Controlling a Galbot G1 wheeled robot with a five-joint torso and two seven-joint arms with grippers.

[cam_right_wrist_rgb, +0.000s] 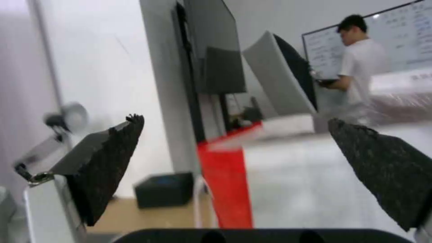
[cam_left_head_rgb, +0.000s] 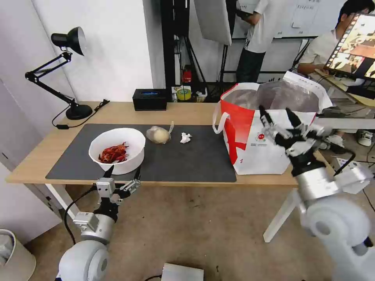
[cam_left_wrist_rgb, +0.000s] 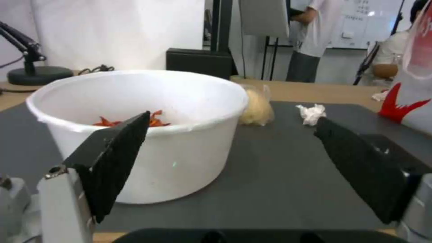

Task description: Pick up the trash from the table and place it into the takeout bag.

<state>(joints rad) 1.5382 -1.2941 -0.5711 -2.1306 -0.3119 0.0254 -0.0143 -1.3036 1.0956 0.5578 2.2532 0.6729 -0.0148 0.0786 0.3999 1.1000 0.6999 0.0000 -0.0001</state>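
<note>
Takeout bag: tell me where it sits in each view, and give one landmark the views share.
Head view: takeout bag stands on the table's right end.
Left wrist view: its red-and-white side at the picture's right edge.
Right wrist view: red corner close ahead.
Shared landmark: black tissue box.

We held our left gripper (cam_left_head_rgb: 122, 172) low and forward, fingers spread wide and pointing straight ahead. Our right arm (cam_left_head_rgb: 332, 210) was raised higher, its gripper (cam_left_head_rgb: 278, 113) also agape, fingers (cam_left_head_rgb: 266, 114) angled up and away.
</note>
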